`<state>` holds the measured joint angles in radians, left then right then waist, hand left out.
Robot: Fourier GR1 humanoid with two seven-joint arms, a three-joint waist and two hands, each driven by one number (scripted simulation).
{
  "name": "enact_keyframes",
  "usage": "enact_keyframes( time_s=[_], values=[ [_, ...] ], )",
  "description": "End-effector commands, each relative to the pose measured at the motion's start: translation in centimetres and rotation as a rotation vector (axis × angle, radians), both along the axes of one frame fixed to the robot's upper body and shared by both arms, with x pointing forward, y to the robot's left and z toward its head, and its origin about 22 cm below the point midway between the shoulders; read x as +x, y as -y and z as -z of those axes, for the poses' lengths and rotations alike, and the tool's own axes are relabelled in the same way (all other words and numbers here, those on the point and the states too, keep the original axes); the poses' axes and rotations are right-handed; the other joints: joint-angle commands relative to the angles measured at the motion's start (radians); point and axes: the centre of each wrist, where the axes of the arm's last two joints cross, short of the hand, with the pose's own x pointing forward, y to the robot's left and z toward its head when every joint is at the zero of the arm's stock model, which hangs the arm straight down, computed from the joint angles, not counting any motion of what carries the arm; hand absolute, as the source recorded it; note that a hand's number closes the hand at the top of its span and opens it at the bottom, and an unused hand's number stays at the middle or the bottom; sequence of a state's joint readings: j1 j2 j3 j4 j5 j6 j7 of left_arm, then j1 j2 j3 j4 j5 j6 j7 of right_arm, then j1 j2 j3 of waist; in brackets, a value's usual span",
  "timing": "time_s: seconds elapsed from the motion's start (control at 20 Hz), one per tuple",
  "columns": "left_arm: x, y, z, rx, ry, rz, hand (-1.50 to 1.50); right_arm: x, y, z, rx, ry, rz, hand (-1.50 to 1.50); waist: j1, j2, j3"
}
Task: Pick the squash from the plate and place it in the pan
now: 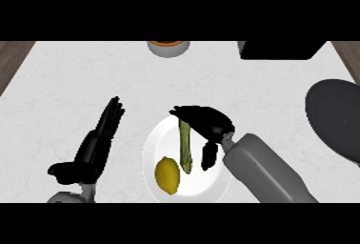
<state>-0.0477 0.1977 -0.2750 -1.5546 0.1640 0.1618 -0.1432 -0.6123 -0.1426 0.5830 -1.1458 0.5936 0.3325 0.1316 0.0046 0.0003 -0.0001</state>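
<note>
The right robot hand is over the upper part of the white plate, its fingers curled down around the top end of the squash, a long, thin green one that runs down the plate from under that hand. The thumb hangs just to the right of the squash's lower half; whether it touches cannot be told. The squash lies on the plate, its lower end showing below and left of the right robot hand. Down and to the left of that hand, also on the plate, sits a yellow lemon, just beside the squash's lower tip. Well off to the right of the right robot hand, at the edge of the view, is the dark pan, cut off by the frame. The left robot hand rests on the white worktop to the left of the plate, fingers straight and together, pointing up the view, holding nothing. Far above both hands, at the top edge, an orange-topped bowl and a black box show in part.
</note>
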Motion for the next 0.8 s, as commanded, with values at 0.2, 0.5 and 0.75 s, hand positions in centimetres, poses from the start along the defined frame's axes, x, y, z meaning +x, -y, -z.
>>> enact_keyframes(
  time_s=[0.2, 0.5, 0.75],
  values=[
    [-1.1, -0.8, 0.4, 0.020, -0.001, 0.004, 0.00, -0.2, -1.7, 2.4, 0.046, -0.010, 0.023, -1.50, 0.002, 0.000, 0.000],
    [-1.1, 0.8, -0.2, 0.004, 0.001, 0.006, 0.00, 1.0, -0.3, 5.6, -0.022, -0.035, 0.024, -1.50, 0.003, 0.001, 0.000],
    [0.6, 1.9, -0.2, 0.003, 0.004, 0.004, 0.00, 1.5, -1.6, 6.3, -0.112, -0.062, -0.049, 1.50, 0.007, 0.004, 0.000]
  ],
)
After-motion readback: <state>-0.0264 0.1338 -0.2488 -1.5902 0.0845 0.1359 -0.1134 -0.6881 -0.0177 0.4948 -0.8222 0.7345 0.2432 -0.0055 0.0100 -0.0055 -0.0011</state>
